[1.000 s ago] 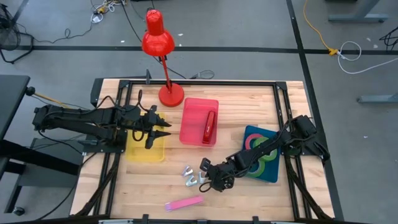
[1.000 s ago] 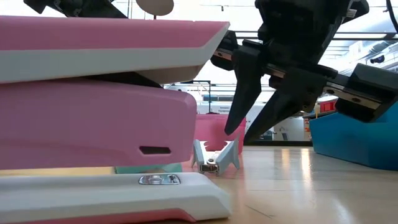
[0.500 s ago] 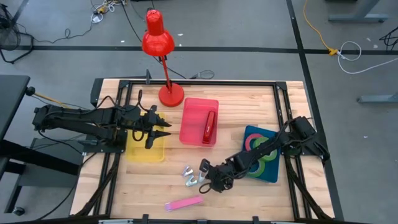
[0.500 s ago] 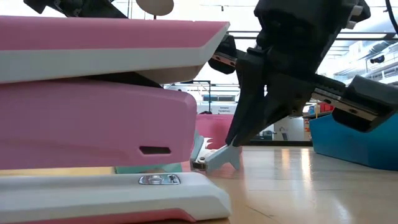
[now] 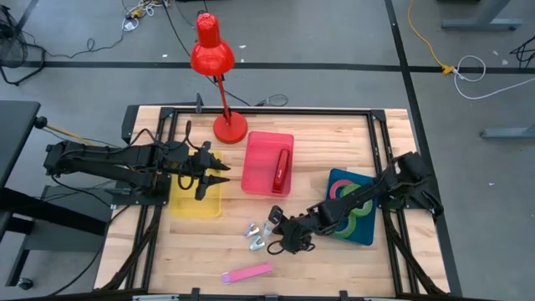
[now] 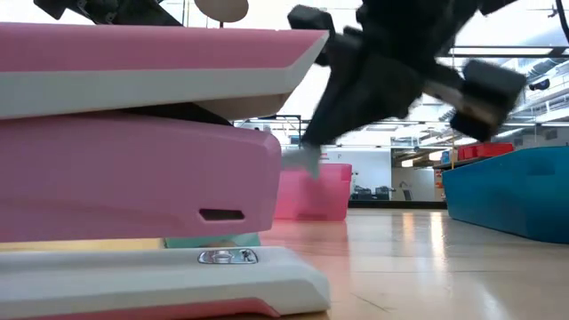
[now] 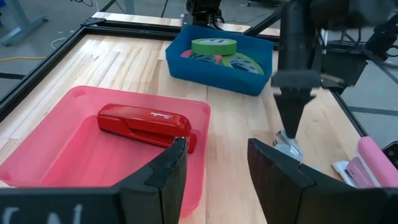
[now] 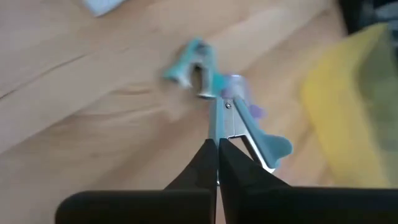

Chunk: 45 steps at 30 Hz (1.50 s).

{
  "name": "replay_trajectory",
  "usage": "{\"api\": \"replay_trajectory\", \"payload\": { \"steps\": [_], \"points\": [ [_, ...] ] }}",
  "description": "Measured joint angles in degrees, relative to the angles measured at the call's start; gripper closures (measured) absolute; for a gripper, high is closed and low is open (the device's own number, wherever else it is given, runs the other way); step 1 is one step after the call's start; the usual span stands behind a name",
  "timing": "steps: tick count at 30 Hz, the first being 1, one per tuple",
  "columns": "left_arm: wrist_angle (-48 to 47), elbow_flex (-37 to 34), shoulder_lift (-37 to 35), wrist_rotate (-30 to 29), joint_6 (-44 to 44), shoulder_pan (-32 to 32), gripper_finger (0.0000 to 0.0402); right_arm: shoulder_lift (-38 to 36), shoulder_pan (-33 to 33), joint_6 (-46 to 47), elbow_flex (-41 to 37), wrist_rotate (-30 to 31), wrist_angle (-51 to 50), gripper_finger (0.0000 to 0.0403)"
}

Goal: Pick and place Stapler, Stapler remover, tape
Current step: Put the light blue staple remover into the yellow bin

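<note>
My right gripper [image 8: 217,149] is shut on a teal-and-metal staple remover [image 8: 239,127], a little above the wood table toward its near edge. Another staple remover [image 8: 191,62] lies on the table just beyond it, and two [image 5: 251,227] [image 5: 258,244] show from above. A pink stapler [image 5: 247,273] lies near the table's front edge. A red stapler [image 7: 144,122] lies in the red tray [image 5: 251,159]. Green tape rolls [image 7: 214,46] lie in the blue bin [image 7: 186,62]. My left gripper [image 7: 214,180] hangs open over the yellow tray [image 5: 196,205]. My right gripper pinches the staple remover between its two fingers, at one thin metal end [image 8: 219,127]. The fingers slant down from the table's right side. The remover sticks out past the fingertips, and in the low view it is lifted clear [image 6: 309,162] of the table.
A red desk lamp [image 5: 219,75] stands at the table's far edge. The red tray is in the middle, the blue bin [image 5: 368,232] at the right, the yellow tray at the left. Bare wood lies between the trays and the front edge.
My right gripper has shut on the staple remover that stood on the table under its open fingers. It has then risen and tipped, taking the remover up off the wood. The other staple removers have stayed where they were.
</note>
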Motion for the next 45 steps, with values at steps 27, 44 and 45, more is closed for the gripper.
{"api": "replay_trajectory", "payload": {
  "steps": [27, 44, 45],
  "points": [
    [2.0, 0.0, 0.0, 0.0, 4.0, 0.0, 0.0228, -21.5, -2.8, 1.0, 0.0, 6.8, 17.9, 0.0401],
    [26.0, 0.0, 0.0, 0.0, 21.9, 0.1, 0.0228, -25.3, -5.1, 12.0, 0.1, 9.6, 38.6, 0.0401],
    [26.6, 0.0, 0.0, 0.0, 23.1, 0.1, 0.0228, -25.3, -5.3, 14.6, 0.1, 9.8, 39.2, 0.0401]
  ]
}}
